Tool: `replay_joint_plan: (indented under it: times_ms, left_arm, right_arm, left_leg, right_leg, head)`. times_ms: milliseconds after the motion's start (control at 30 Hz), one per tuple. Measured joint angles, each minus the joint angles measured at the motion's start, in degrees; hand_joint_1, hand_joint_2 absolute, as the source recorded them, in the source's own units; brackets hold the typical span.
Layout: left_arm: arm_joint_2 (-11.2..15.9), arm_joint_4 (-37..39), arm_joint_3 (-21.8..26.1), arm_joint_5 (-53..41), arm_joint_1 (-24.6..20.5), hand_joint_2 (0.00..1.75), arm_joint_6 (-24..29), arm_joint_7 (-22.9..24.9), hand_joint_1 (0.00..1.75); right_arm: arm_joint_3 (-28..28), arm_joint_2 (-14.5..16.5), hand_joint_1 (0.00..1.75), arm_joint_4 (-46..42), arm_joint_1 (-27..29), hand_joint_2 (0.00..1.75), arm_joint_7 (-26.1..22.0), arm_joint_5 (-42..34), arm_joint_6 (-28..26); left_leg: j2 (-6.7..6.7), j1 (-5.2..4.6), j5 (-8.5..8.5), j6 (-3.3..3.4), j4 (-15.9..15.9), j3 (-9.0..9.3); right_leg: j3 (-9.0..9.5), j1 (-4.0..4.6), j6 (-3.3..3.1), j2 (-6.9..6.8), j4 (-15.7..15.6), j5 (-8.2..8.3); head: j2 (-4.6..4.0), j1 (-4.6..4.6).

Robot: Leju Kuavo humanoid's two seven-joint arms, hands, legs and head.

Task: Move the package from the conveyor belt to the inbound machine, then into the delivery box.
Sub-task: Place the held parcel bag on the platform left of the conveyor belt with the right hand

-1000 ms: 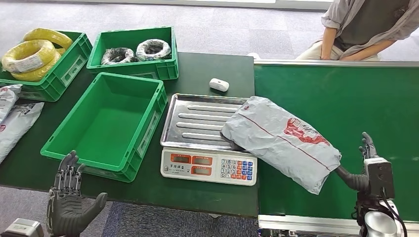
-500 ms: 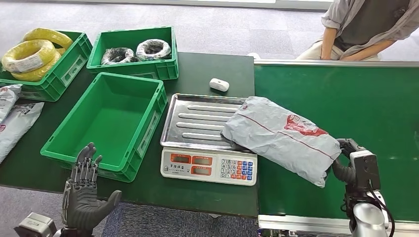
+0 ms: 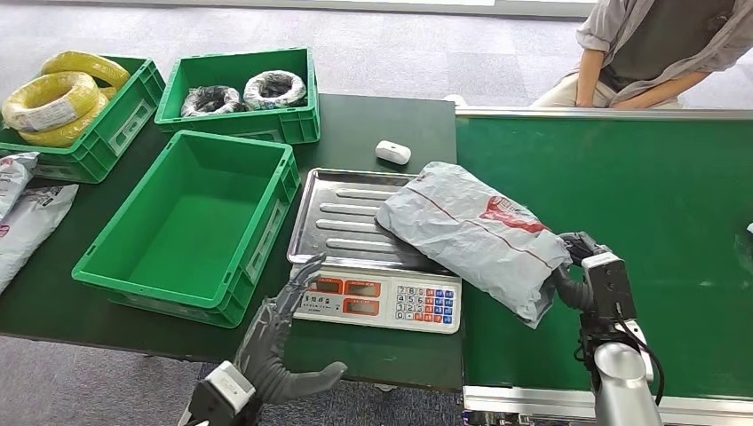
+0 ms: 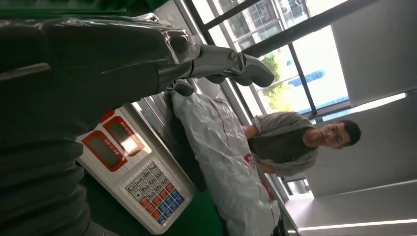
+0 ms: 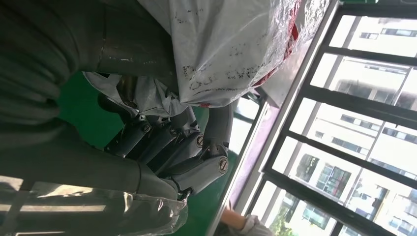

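One grey package (image 3: 473, 235) with a red printed mark is seen lying partly on the metal tray of the weighing scale (image 3: 346, 217) and partly over the edge of the green conveyor belt (image 3: 639, 186). Its outer end is grasped by the right hand (image 3: 577, 266), whose fingers (image 5: 162, 142) are curled under and around the crumpled plastic, as is shown in the right wrist view. The package (image 4: 221, 152) is also seen in the left wrist view, stretched along the tray behind the scale's red displays and keypad.

The left hand (image 3: 275, 342) is raised in front of the scale's near edge, fingers (image 4: 236, 66) spread and released, with nothing held.

On the dark green surface (image 3: 391, 120), an empty green crate (image 3: 191, 226) is placed just left of the scale. Behind it a second green crate (image 3: 240, 93) is filled with wrapped coils, and a third crate (image 3: 80, 111) at the far left is loaded with yellow coils. More grey bags (image 3: 27, 213) lie at the left edge. A small white object (image 3: 392, 152) rests behind the tray. A person (image 3: 661, 49) is seated beyond the belt.
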Motion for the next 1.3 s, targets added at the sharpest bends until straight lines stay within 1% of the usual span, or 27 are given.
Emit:
replay_joint_plan:
  times_ms: [167, 333, 367, 467, 500, 600, 700, 1033, 1167, 1300]
  left_arm:
    - [-0.5, 4.3, -4.9, 0.0, -4.6, 1.75, -0.1, 0.6, 0.00]
    - [-1.2, 6.4, -7.0, 1.0, -7.8, 1.75, -0.2, 0.8, 0.00]
    - [-1.3, 6.6, -7.2, 1.1, -8.2, 1.75, -0.2, 0.9, 0.00]
    - [-1.3, 7.1, -7.7, 1.3, -9.0, 1.75, -0.3, 1.3, 0.00]
    - [-1.3, 7.2, -7.8, 1.3, -9.2, 1.75, -0.3, 1.5, 0.00]
    - [-1.3, 7.5, -8.0, 1.1, -9.8, 1.75, -0.5, 2.4, 0.00]
    - [-1.3, 7.7, -8.0, 0.2, -10.6, 1.75, -0.5, 3.5, 0.00]
    - [-1.5, 8.8, -7.9, -1.4, -12.5, 1.75, -0.3, 5.5, 0.00]
    - [-1.6, 10.5, -7.1, -3.8, -13.9, 1.75, 0.8, 8.3, 0.00]
    - [-1.8, 13.0, -5.9, -9.8, -15.9, 1.75, 3.3, 11.8, 0.00]
  right_arm:
    - [3.8, 3.1, 1.75, 2.5, -3.9, 1.75, -0.2, 1.5, 1.5]
    - [10.3, 8.0, 1.75, 6.4, -9.0, 1.75, 0.5, 2.4, 4.1]
    - [11.5, 8.9, 1.59, 7.2, -9.9, 1.75, 0.7, 2.4, 4.3]
    - [14.8, 11.1, 0.28, 9.0, -12.4, 1.75, 1.4, 2.4, 4.6]
    - [15.6, 11.5, 0.00, 9.4, -12.9, 1.75, 1.8, 2.4, 4.6]
    - [17.2, 12.3, 0.00, 9.9, -13.7, 1.75, 3.3, 2.4, 4.5]
    - [17.9, 12.5, 0.00, 9.3, -13.1, 1.75, 5.0, 2.4, 4.0]
    - [17.7, 11.0, 0.00, 4.2, -9.2, 1.75, 8.1, 3.0, 2.6]
    - [16.2, 9.1, 0.00, -1.0, -4.9, 1.75, 9.3, 4.4, 2.3]
    - [13.8, 6.9, 0.00, -8.2, 1.5, 1.75, 8.9, 5.1, 2.1]
  left_leg:
    - [0.05, 0.01, 0.03, 0.01, 0.0, -0.01]
    - [0.12, 0.03, 0.04, 0.00, 0.0, 0.01]
    - [0.12, 0.03, 0.04, 0.00, 0.0, 0.01]
    - [0.11, 0.04, 0.06, -0.01, 0.0, 0.00]
    - [0.10, 0.04, 0.06, -0.01, 0.0, -0.01]
    - [0.10, 0.02, 0.06, -0.01, 0.0, -0.02]
    - [0.08, 0.01, 0.06, -0.01, 0.0, -0.02]
    - [0.05, 0.01, 0.05, -0.01, 0.0, -0.01]
    - [-0.01, 0.01, 0.05, -0.01, 0.0, -0.04]
    - [-0.03, -0.01, 0.04, 0.00, 0.0, -0.11]
  right_leg:
    - [0.00, 0.02, 0.00, 0.03, 0.0, 0.01]
    - [-0.05, 0.05, -0.01, 0.09, 0.0, 0.01]
    - [-0.05, 0.05, -0.01, 0.09, 0.0, 0.01]
    - [-0.05, 0.06, -0.01, 0.07, 0.1, 0.01]
    - [-0.05, 0.05, -0.01, 0.07, 0.1, 0.01]
    - [-0.05, 0.03, -0.01, 0.07, 0.0, 0.01]
    - [-0.06, 0.01, 0.00, 0.06, 0.0, 0.01]
    - [-0.11, 0.02, -0.01, 0.04, 0.0, 0.01]
    - [-0.09, 0.01, 0.00, -0.02, 0.0, 0.01]
    - [-0.14, -0.01, 0.00, -0.01, 0.0, 0.01]
  head:
    - [0.00, 0.00]
    - [0.00, 0.00]
    - [0.00, -0.01]
    - [0.00, -0.01]
    - [0.00, 0.00]
    - [0.00, 0.01]
    - [0.00, 0.01]
    - [0.00, -0.01]
    - [0.00, 0.00]
    - [0.00, 0.01]
